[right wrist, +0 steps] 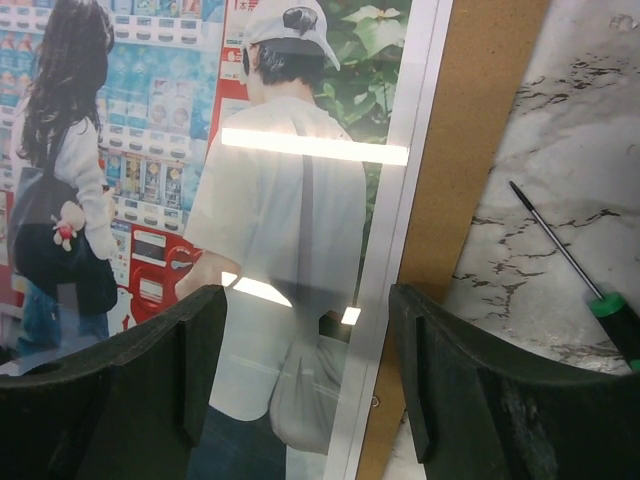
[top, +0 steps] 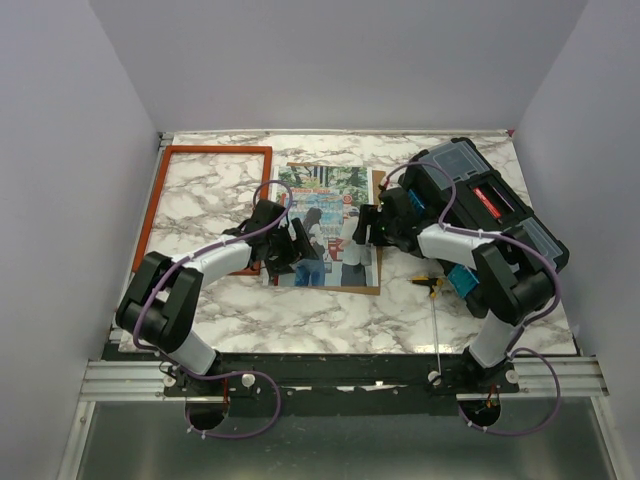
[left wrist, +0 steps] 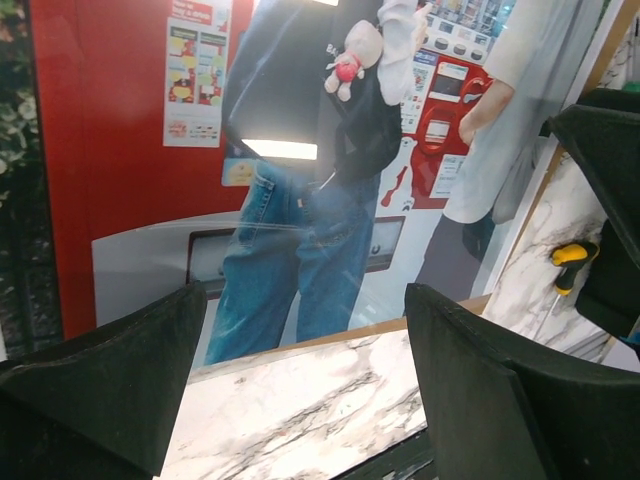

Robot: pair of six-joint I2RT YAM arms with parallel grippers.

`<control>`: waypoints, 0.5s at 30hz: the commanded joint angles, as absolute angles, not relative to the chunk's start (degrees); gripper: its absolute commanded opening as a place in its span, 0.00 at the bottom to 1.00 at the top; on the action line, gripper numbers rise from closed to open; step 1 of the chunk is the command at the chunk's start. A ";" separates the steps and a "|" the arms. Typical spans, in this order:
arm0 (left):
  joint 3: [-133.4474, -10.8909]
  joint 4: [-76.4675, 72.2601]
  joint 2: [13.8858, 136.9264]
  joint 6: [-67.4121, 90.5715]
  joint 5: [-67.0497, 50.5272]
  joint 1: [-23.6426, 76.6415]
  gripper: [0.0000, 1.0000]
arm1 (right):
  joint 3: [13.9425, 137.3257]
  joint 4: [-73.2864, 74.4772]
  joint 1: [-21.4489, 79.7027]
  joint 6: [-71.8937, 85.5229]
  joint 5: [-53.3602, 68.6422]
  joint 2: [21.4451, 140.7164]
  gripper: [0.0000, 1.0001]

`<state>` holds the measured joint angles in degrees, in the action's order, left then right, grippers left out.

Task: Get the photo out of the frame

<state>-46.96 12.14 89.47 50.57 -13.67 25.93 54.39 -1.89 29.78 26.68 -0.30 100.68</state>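
The photo [top: 325,190], a colour print of two people at vending machines, lies flat at the centre of the marble table [top: 300,320]. It rests on a brown backing board [right wrist: 470,150], whose edge shows as a strip along the photo's right side. Bright bars of glare are seen across the photo; whether a clear pane covers it cannot be told. The orange-red frame [top: 220,150] lies empty at the far left, right beside the photo, with marble showing through it.

The left gripper [left wrist: 305,300] is held low over the photo's near left part, its fingers spread wide with nothing between them. The right gripper [right wrist: 307,300] is poised over the photo's right edge, its fingers likewise parted and empty.

The step in hand is judged to be lifting the photo off the board. It would best be done by sliding one finger under an exposed edge, at the white border rather than the picture, while the board is pinned flat by the other arm. A thin glossy sheet is likely to slip or crease, so a light, shallow pinch is called for.

To the right, a yellow-handled screwdriver [left wrist: 572,258] and a green-handled screwdriver [right wrist: 610,305] lie on the marble, near a black toolbox [top: 480,200].
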 commanded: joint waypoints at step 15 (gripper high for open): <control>-41.51 9.58 93.28 51.71 -16.53 26.00 0.83 | 47.31 2.15 30.12 37.50 12.65 90.29 0.73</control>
<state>-44.91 5.45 90.35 52.62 -17.47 25.82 49.32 -3.75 29.93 36.23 11.92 95.37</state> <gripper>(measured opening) 0.838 0.729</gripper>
